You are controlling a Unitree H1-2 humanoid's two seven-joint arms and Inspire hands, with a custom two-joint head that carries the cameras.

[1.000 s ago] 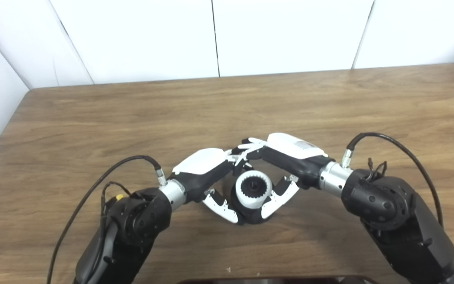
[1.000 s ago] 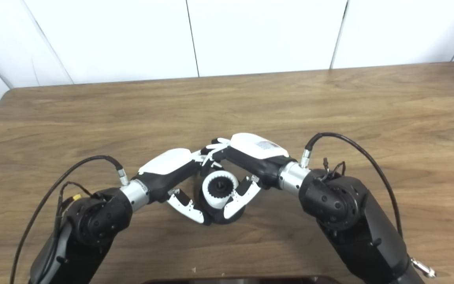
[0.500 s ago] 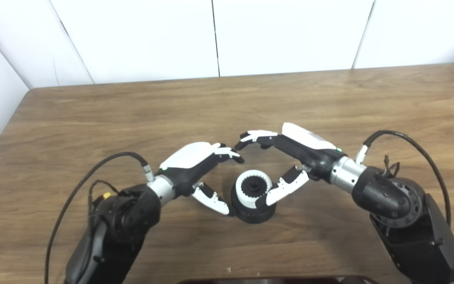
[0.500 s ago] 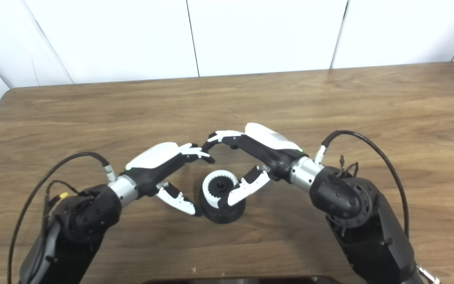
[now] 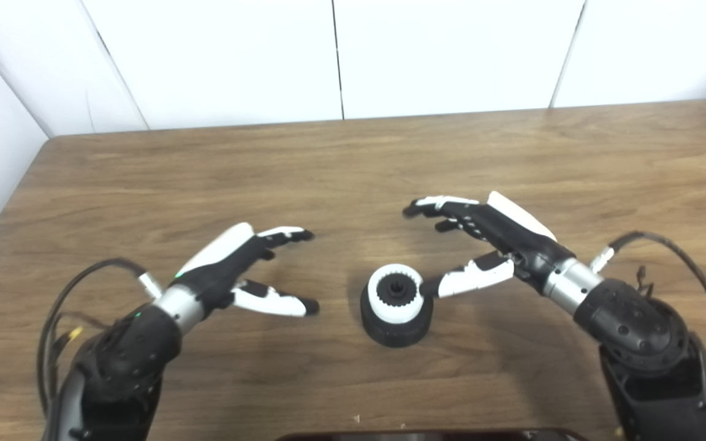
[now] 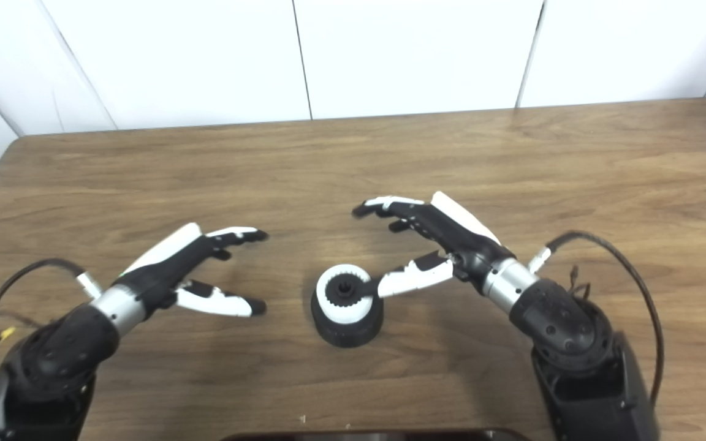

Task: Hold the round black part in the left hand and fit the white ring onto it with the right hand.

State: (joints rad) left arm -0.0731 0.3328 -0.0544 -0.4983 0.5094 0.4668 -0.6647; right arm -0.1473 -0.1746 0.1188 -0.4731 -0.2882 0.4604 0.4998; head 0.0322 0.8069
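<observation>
The round black part (image 5: 396,329) stands on the wooden table (image 5: 353,159) with the toothed white ring (image 5: 394,300) seated on top of it, a black hub showing in the ring's centre. My left hand (image 5: 249,269) is open to the left of the part, well apart from it, holding nothing. My right hand (image 5: 482,245) is open to the right of the part. Its fingers arch above the table and its thumb tip sits close beside the ring; whether it touches is unclear.
White wall panels (image 5: 334,55) rise behind the table's far edge. A dark object (image 5: 426,435) shows at the bottom edge of the picture. Black cables loop off both wrists.
Both hands let go of the part and drew apart, the left going left and the right going right. The black part with the ring stayed standing on the table.
</observation>
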